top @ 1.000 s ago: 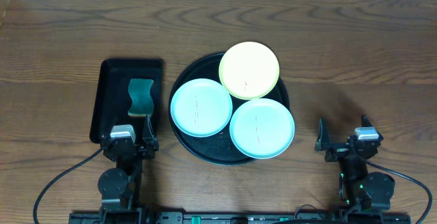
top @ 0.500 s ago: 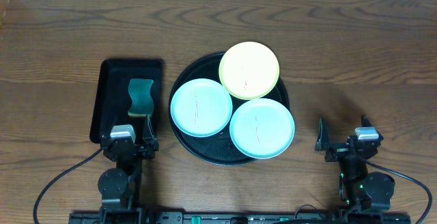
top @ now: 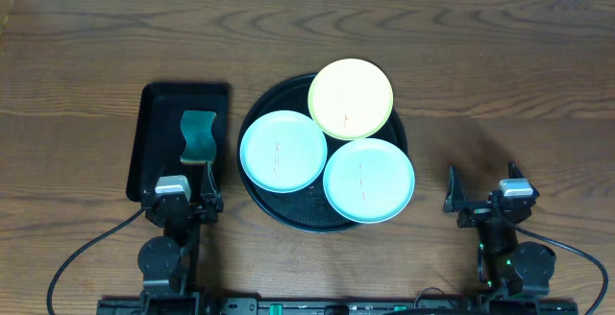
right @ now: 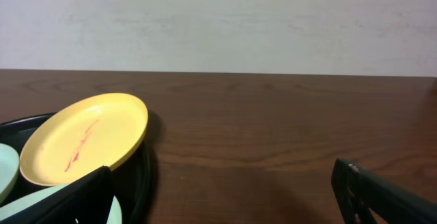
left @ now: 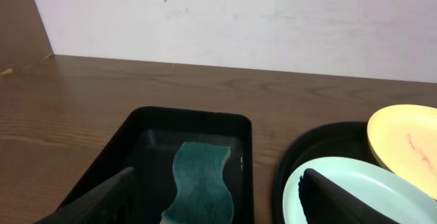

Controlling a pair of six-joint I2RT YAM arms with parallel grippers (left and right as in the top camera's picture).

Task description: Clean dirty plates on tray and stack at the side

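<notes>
Near edge: left gripper point(top: 183, 198) and right gripper point(top: 483, 195) are held above the table point(top: 500, 84). Both have jaws spread wide, hold nothing, and point toward the far side. We read this as a rest pose, with no plate yet approached.

The left gripper sits at the near end of the rectangular tray point(top: 154, 133). That puts the sponge point(top: 198, 135) straight ahead of it, so we judge this arm is meant to do the wiping. The sponge lies flat with its long axis running near to far.

The round tray point(top: 288, 209) is mid-table between the two arms. All three plates are on it, face up:
- near turquoise plate point(top: 369, 181), right of centre and closest to the right gripper
- left turquoise plate point(top: 282, 151), just beyond it on the left
- yellow plate point(top: 351, 98), farthest, overhanging the far rim; in the right wrist view it tilts, its right edge higher

The plates are round, so they have no long axis. Their thin reddish marks run roughly near to far.

Bare wood right of the round tray looks to us like the place for the stack.
</notes>
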